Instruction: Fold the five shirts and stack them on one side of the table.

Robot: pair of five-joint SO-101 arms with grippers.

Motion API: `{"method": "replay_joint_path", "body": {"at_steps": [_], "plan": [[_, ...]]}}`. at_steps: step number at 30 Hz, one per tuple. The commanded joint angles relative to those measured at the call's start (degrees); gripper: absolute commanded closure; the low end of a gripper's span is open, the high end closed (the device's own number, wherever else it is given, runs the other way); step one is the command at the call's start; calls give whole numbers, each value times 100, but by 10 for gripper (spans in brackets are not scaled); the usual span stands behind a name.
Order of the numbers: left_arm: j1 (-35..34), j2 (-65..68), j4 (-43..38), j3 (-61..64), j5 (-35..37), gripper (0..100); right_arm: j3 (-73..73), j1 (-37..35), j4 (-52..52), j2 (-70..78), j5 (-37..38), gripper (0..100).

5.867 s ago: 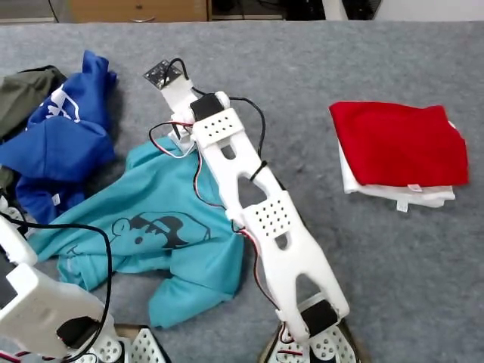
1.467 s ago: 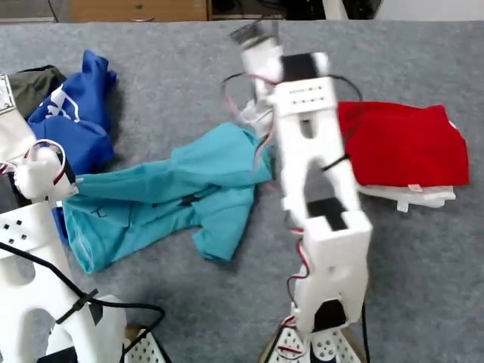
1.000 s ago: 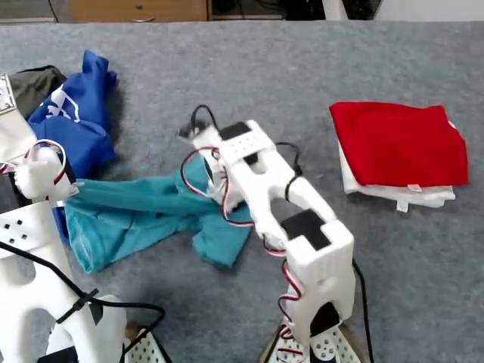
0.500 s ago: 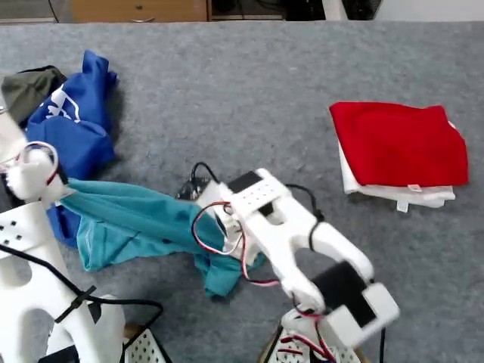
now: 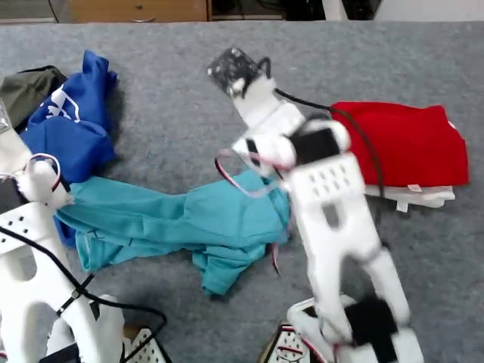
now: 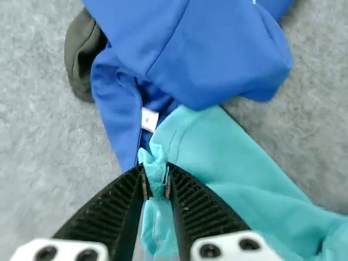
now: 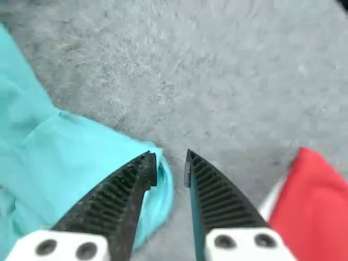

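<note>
Shirt of crumpled teal cotton [image 5: 189,223] is lying stretched along the grey felt worktop [image 5: 151,91]: left hand [image 6: 155,182] is clamping one end, right hand [image 7: 169,163] (jaws nearly together) is empty near the other.

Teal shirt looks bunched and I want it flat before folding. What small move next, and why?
Probably close the right gripper on the teal shirt's end nearest the red stack and draw it a little away from the left gripper, which is shut on the opposite edge. The shirt lies rumpled between them, so tension should spread it.
</note>
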Motion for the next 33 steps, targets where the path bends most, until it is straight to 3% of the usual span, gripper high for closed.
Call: {"method": "replay_joint_path", "body": {"at_steps": [1,6,13,17,26,33], "plan": [[273,-48,-853,484,0,981,-927,66,-53,1710,-519,886],[624,-48,-1486,1222,141,981,-3037,75,1284,3767,-826,885],[651,-48,-1662,1521,167,981,-5024,505,2866,5200,-897,841],[651,-48,-2031,1767,149,981,-5033,681,2963,5226,-615,791],[659,-48,-2075,1802,158,981,-4101,365,2734,4760,62,804],[659,-48,-2084,1802,158,981,-4004,154,2734,4725,158,804]]}}
